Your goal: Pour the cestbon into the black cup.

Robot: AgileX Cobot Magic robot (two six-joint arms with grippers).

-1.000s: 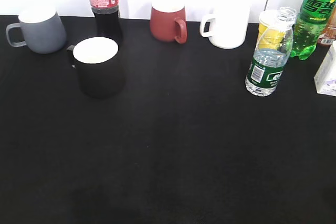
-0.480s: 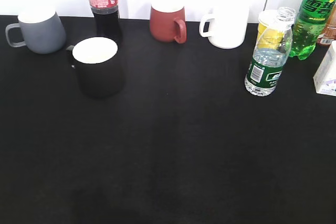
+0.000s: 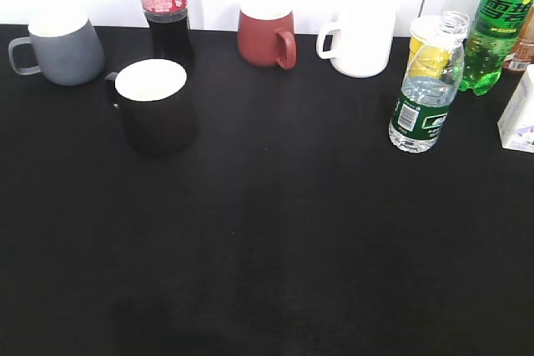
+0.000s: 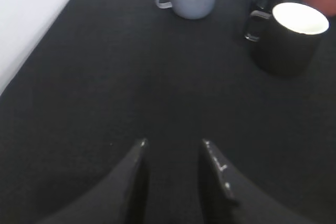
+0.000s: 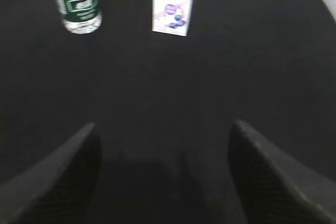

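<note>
Uncapped cestbon (image 3: 427, 93) upright at far right on the black cloth table (image 3: 275, 231), black cup (image 3: 155, 106) well apart at far left.

Clear ribbed plastic, dark green label with white marks, open neck — partly filled, standing just in front of a yellow container (image 3: 429, 39) and near a tall green soda bottle (image 3: 499, 27). Glossy black mug, white inside, wider at the base, handle at its left — set near a matte grey mug (image 3: 60, 47) and a cola bottle (image 3: 167, 14) with red label. Further along the far edge, a dark red mug (image 3: 267, 35) and a white mug (image 3: 360, 39); a white carton (image 3: 519, 114) at the right margin. Left gripper (image 4: 173, 148) empty over bare cloth, dark fingers a narrow gap apart. Right gripper (image 5: 164, 137) spread wide, holding nothing, bottle and carton far ahead.
</note>
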